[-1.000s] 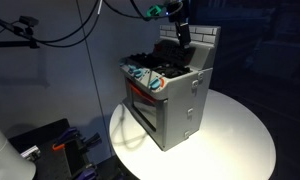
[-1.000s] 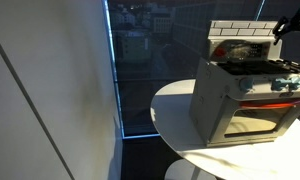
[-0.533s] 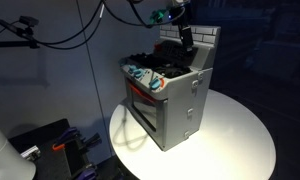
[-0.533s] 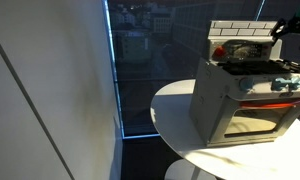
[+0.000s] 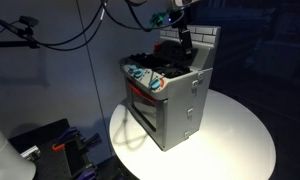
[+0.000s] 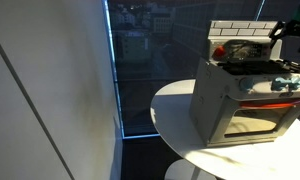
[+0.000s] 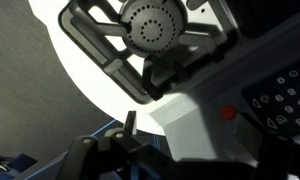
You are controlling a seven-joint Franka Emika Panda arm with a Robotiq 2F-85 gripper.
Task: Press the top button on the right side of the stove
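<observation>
The grey toy stove (image 5: 172, 100) stands on a round white table (image 5: 240, 140); it also shows in an exterior view (image 6: 240, 100). Its white brick-pattern back panel (image 5: 202, 42) rises behind the burners. My gripper (image 5: 186, 42) hangs over the stove top, right in front of that panel, and its fingers look open and empty. It shows at the frame's right edge in an exterior view (image 6: 282, 32). In the wrist view a dark burner (image 7: 155, 28), a grey panel with a round red button (image 7: 227, 113) and a dark keypad (image 7: 285, 95) fill the frame. One fingertip (image 7: 130, 123) shows low down.
Black cables (image 5: 60, 30) hang at the left behind the table. A white wall panel (image 6: 50, 90) and a dark window (image 6: 150, 60) stand beside the table (image 6: 175, 110). Dark equipment (image 5: 50, 145) sits on the floor at lower left.
My gripper has shifted very slightly by the back panel. The stove has not moved.
</observation>
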